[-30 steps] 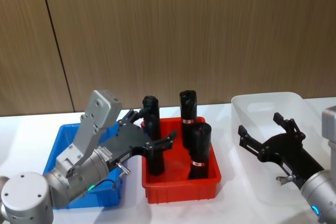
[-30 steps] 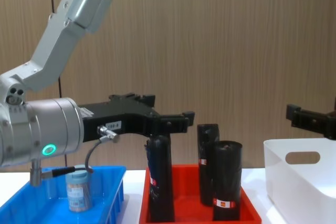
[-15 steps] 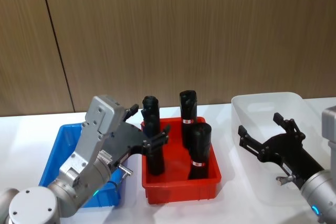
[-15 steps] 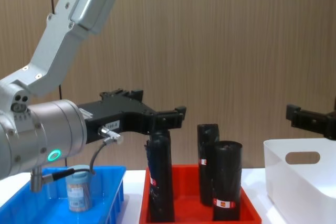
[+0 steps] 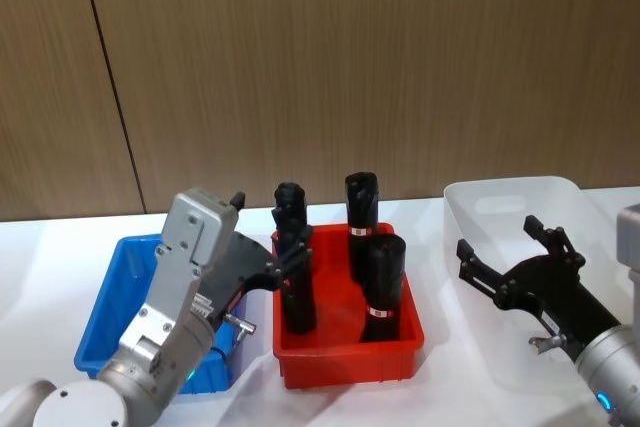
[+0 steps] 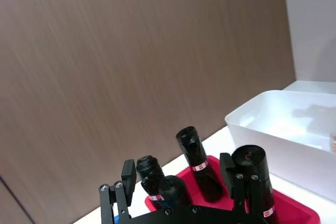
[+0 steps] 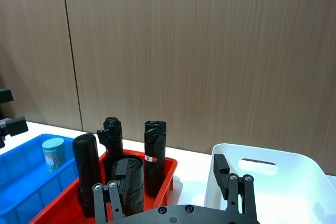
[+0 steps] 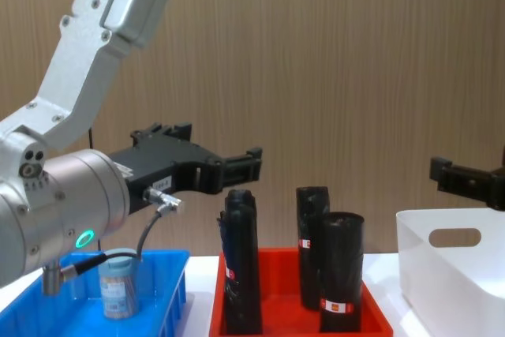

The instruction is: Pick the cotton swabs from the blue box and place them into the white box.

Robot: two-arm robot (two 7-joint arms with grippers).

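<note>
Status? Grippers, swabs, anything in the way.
Left gripper open, raised by blue box. Right gripper open over white box. Cotton swabs tub upright in blue box, ungripped. Black rolls in red tray stand between boxes.

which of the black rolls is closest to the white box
The front-right roll in the red tray, beside the tray wall facing the white box; the others stand behind it or farther to the robot's left.
</note>
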